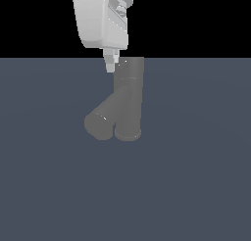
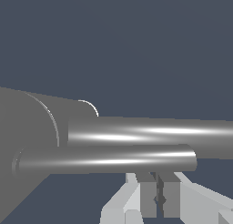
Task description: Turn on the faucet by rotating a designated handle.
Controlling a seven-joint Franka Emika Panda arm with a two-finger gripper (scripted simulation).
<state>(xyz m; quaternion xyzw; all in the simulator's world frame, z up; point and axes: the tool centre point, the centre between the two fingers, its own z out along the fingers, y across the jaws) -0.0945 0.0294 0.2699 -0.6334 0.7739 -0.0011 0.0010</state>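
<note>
The dull grey faucet (image 1: 128, 100) stands upright on the floor, and its thick spout (image 1: 102, 121) branches diagonally toward the exterior view's left. My white gripper (image 1: 111, 65) hangs from above, with its fingertips just beside the faucet's top on the exterior view's left. In the wrist view the handle (image 2: 107, 159) is a thin grey rod jutting from the faucet's cap (image 2: 27, 127). A second, longer grey cylinder (image 2: 182, 136) lies beyond it. My gripper (image 2: 159, 198) is shut and empty, its fingers (image 2: 146, 196) close to the rod near its free end. I cannot tell whether they touch it.
The faucet stands on a flat dark blue-grey floor (image 1: 196, 186) that fills the lower part of the exterior view. No other objects are in view.
</note>
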